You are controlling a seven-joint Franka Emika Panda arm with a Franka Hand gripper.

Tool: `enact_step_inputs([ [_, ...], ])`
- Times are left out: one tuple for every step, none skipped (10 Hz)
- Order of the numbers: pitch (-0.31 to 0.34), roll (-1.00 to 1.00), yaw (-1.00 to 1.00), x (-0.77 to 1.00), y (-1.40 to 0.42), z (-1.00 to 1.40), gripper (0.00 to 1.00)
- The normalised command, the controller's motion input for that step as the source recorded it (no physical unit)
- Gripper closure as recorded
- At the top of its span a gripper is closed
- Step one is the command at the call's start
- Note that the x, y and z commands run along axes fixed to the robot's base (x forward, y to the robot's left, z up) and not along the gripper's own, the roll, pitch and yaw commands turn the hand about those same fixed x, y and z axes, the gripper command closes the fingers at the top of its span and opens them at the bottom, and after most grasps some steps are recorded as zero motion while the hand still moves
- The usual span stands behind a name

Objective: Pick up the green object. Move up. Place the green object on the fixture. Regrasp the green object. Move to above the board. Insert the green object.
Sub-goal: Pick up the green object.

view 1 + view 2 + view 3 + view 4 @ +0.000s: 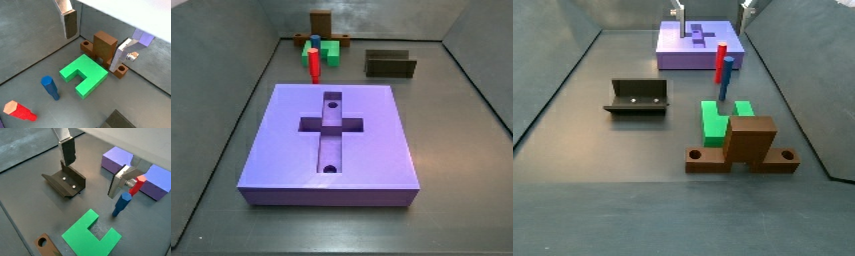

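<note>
Your gripper hangs above the floor, jaws wide apart and holding nothing. You see the green object flat on the floor beside the brown piece, apart from the fixture.

The gripper hung high with its 2 fingers spread wide apart, nothing between them.

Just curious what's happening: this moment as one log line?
stage: pick not begun | gripper: open, empty, near green object | green object: on floor | fixture: empty
</note>
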Motion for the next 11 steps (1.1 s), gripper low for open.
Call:
enact_step_inputs([
  [0.000, 0.00, 0.00, 0.00, 0.00, -0.08, 0.00],
  [-0.001, -0.01, 0.00, 0.00, 0.00, 0.00, 0.00],
  [0.000, 0.08, -0.13, 0.13, 0.13, -0.62, 0.00],
  [-0.021, 0.00, -0.16, 0.49, 0.24, -1.00, 0.00],
  [-0.029, 0.00, -0.13, 0.48, 0.22, -1.00, 0.00],
  [-0.083, -0.12, -0.18, 0.21, 0.00, -0.83, 0.00],
  [-0.060, -0.14, -0.21, 0.04, 0.00, -0.77, 0.00],
  [-0.089, -0.14, -0.21, 0.00, 0.00, -0.83, 0.00],
  [-0.063, -0.20, -0.13, -0.09, 0.00, -0.75, 0.00],
  [-0.073, -0.19, -0.02, -0.14, -0.01, -0.74, 0.00],
  [-0.086, -0.15, 0.00, -0.11, -0.08, -0.63, 0.00],
])
